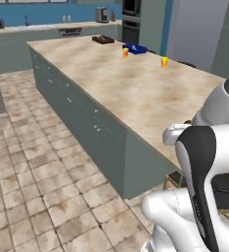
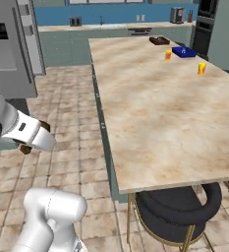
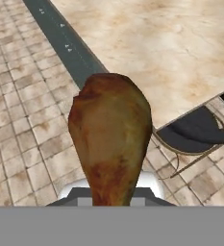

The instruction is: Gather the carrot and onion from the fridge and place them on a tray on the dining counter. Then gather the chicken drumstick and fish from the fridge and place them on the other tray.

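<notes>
The brown chicken drumstick [image 3: 111, 129] stands upright in the middle of the hand view, and my gripper [image 3: 112, 194] is shut on its narrow lower end. From the right base view the gripper [image 2: 33, 138] hangs over the tiled floor left of the dining counter [image 2: 160, 123], with brown ends of the drumstick [image 2: 45, 126] poking out beside it. A brown tray [image 2: 159, 40] and a blue tray [image 2: 184, 51] lie at the counter's far end. The fridge [image 2: 13, 44] stands at the far left. Carrot, onion and fish are out of view.
Two small orange objects [image 2: 168, 54] [image 2: 201, 68] stand on the counter near the trays. A dark round stool [image 2: 180, 206] sits under the counter's near edge. Tiled floor [image 1: 27, 162] runs along the counter's left side. Wall cabinets and an oven line the back.
</notes>
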Motion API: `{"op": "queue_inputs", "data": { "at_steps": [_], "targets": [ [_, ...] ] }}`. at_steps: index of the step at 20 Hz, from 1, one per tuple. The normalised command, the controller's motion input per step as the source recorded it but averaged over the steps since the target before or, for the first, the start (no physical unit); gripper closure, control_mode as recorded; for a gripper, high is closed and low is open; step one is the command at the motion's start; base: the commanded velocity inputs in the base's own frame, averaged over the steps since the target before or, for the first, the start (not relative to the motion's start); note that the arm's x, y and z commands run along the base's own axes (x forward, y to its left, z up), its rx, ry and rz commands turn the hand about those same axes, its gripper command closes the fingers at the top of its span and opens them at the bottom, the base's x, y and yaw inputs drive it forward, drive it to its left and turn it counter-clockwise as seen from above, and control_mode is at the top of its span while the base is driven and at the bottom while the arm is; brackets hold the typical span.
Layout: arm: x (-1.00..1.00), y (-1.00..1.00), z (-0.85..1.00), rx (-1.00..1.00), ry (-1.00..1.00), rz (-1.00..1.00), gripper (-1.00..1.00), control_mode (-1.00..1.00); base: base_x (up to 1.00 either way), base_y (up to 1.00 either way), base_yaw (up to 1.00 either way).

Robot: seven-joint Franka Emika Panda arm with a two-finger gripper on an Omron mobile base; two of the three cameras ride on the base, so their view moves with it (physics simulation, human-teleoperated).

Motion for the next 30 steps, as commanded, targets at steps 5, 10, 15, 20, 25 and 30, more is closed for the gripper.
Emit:
{"op": "queue_inputs", "data": {
  "at_steps": [5,10,15,20,25,30],
  "targets": [
    [0.00,0.00,0.00,0.00,0.00,0.00,1.00,1.00,-0.39,-0.48,-0.15],
    [0.00,0.00,0.00,0.00,0.00,0.00,1.00,1.00,0.04,-1.00,-0.05],
    [0.00,0.00,0.00,0.00,0.00,0.00,1.00,1.00,0.17,-1.00,0.00],
    [0.00,0.00,0.00,0.00,0.00,0.00,1.00,1.00,0.17,-1.00,0.00],
    [0.00,0.00,0.00,0.00,0.00,0.00,1.00,1.00,0.14,-1.00,0.00],
    [0.00,0.00,0.00,0.00,0.00,0.00,1.00,1.00,0.14,-1.00,0.00]
  ]
}}
